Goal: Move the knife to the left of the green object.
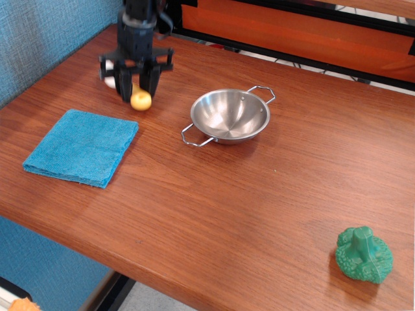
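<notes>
The knife lies under my gripper [137, 91] at the back left of the table. Its yellow-orange handle end [141, 100] sticks out below the fingers, and a bit of the grey-white blade [109, 76] shows to the left of them. The black fingers [124, 87] stand close on either side of the handle and look shut on it; the image is blurred there. I cannot tell whether the knife is off the table. The green object [364, 254], a lumpy dark-green toy vegetable, sits far off at the front right corner.
A steel bowl with two wire handles [230, 115] stands just right of the gripper. A folded blue-teal cloth [83, 146] lies at the front left. The brown table [259, 188] ends at a front edge; a black and orange frame runs along the back.
</notes>
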`<act>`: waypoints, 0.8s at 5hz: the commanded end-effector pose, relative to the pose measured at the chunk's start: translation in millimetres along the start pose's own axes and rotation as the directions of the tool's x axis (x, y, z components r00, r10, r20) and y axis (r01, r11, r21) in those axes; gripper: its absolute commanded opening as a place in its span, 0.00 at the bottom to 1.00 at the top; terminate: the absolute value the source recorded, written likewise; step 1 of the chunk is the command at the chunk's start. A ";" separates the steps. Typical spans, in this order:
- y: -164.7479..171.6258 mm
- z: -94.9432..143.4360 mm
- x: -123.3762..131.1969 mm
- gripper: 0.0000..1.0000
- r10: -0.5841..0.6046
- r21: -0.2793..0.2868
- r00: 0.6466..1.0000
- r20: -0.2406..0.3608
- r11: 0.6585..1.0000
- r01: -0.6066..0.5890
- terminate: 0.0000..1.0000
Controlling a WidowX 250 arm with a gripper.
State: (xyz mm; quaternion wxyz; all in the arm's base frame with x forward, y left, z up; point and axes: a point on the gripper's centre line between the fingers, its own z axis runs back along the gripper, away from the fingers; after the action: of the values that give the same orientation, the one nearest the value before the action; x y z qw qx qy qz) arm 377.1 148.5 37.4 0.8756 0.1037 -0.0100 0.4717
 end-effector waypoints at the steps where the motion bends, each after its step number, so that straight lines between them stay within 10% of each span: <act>1: 7.2 72.5 -9.0 0.00 -0.227 -0.036 0.968 0.109 0.972 0.232 0.00; 2: 6.8 79.4 -35.7 0.00 -0.465 -0.021 0.878 0.111 0.882 0.470 0.00; 4: 8.0 90.1 -115.5 0.00 -0.795 -0.022 0.580 0.178 0.586 0.810 0.00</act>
State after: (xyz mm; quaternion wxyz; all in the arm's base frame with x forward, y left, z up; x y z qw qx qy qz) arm 312.5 27.0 93.8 0.9964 0.0822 -0.0205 0.0088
